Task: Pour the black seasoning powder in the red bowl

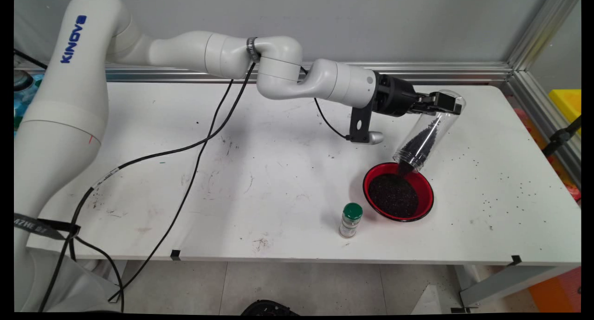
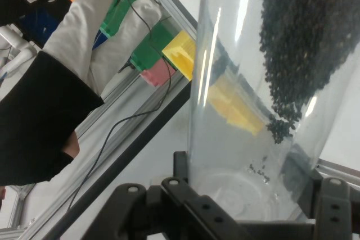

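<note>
My gripper [image 1: 446,103] is shut on the base end of a clear plastic jar [image 1: 427,135], which is tipped steeply with its mouth downward over a red bowl [image 1: 425,186]. Small black grains fill the jar's lower part and spill from its mouth into the bowl, where a dark heap lies. In the hand view the clear plastic jar [image 2: 236,99] fills the right half, black grains clinging to its upper wall, its base sitting between the black fingers [image 2: 185,195]. A small bottle with a green cap [image 1: 351,220] stands upright on the table just left of the bowl.
Scattered black grains dot the white table [image 1: 241,181] right of the bowl. Black cables hang from the arm across the table's left half. An aluminium rail runs along the back edge. Yellow, green and pink bins [image 2: 180,54] stand beyond the table's edge.
</note>
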`<state>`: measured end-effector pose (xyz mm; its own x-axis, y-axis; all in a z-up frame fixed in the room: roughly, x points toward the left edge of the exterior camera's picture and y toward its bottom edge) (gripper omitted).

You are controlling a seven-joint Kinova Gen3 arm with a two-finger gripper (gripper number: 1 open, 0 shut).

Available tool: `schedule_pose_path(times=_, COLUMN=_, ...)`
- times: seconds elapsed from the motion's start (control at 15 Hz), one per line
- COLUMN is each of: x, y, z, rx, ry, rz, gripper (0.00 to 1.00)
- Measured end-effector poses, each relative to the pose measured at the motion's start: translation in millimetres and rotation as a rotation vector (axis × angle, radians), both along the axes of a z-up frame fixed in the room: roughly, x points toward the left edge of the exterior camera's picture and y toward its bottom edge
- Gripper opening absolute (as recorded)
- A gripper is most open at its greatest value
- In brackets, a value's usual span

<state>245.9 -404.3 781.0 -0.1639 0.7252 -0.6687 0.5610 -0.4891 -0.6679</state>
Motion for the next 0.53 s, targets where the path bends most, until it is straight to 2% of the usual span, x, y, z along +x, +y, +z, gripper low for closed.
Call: schedule_pose_path(times=0.53, x=-0.6, y=2.5, z=3.0, rx=-0.011, ry=0.005, rz=-0.002, gripper=0.00)
